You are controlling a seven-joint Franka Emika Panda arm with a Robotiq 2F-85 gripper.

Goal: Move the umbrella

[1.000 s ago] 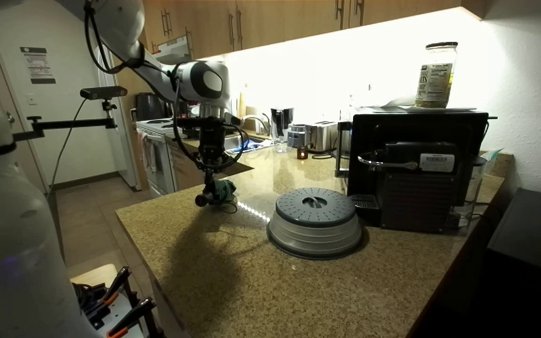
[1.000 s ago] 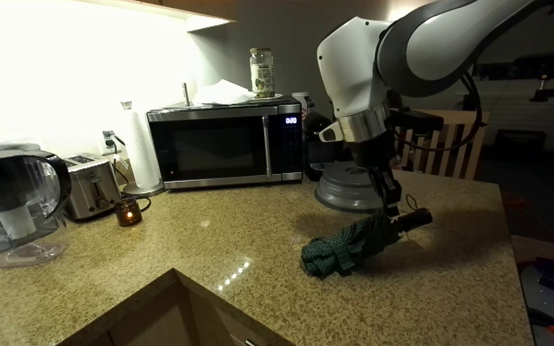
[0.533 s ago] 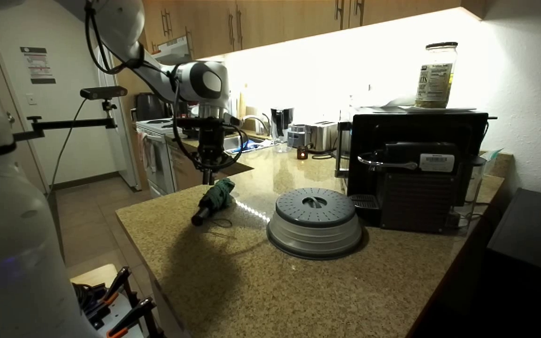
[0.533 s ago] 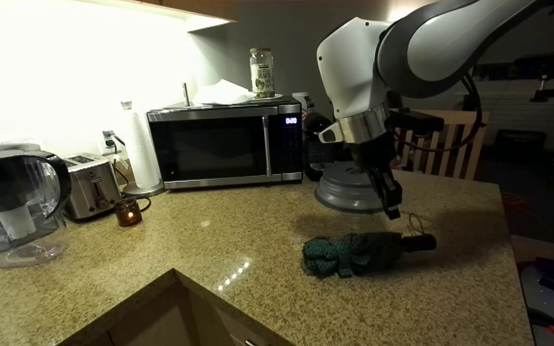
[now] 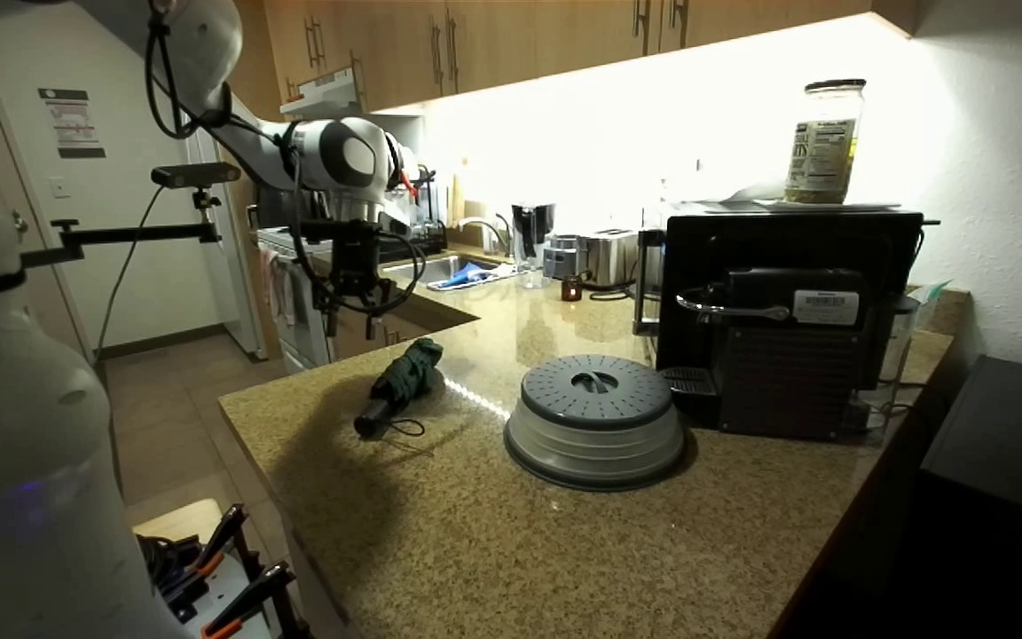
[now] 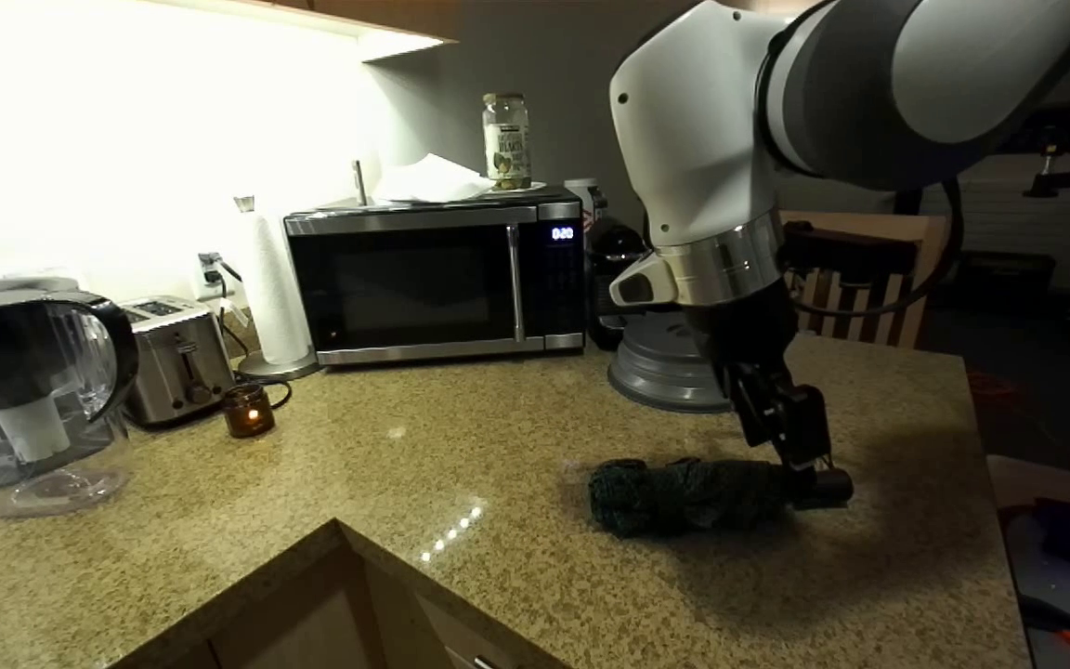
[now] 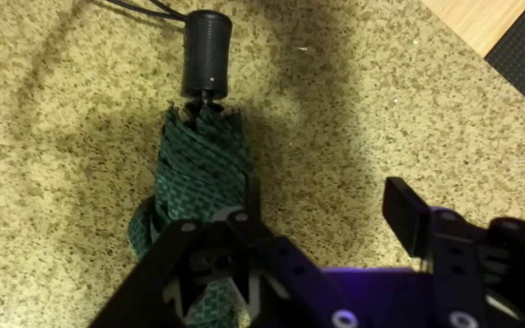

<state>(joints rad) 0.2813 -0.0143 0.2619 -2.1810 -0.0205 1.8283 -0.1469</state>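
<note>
The umbrella (image 5: 404,377), a folded dark green bundle with a black handle and a wrist cord, lies flat on the counter in both exterior views. Up close in the wrist view, the umbrella (image 7: 203,159) sits left of my jaws, its lower part partly hidden behind one finger. My gripper (image 7: 324,205) is open there, with only bare counter showing between the fingers. In an exterior view the gripper (image 5: 351,325) hangs above and left of the umbrella, apart from it. From another angle the gripper (image 6: 790,451) overlaps the umbrella's handle (image 6: 823,488) in the picture.
A grey domed disc with a ribbed top (image 5: 600,435) stands on the counter (image 5: 546,550) close to the umbrella. Behind are a microwave (image 6: 433,279), a lit candle jar (image 6: 248,410), a toaster (image 6: 180,358) and a water pitcher (image 6: 24,390). The counter's edge runs near the handle.
The gripper was shut on the umbrella near its handle, holding that end raised. It has let go, opened and shifted left in an exterior view, and turned. The umbrella has dropped flat.
</note>
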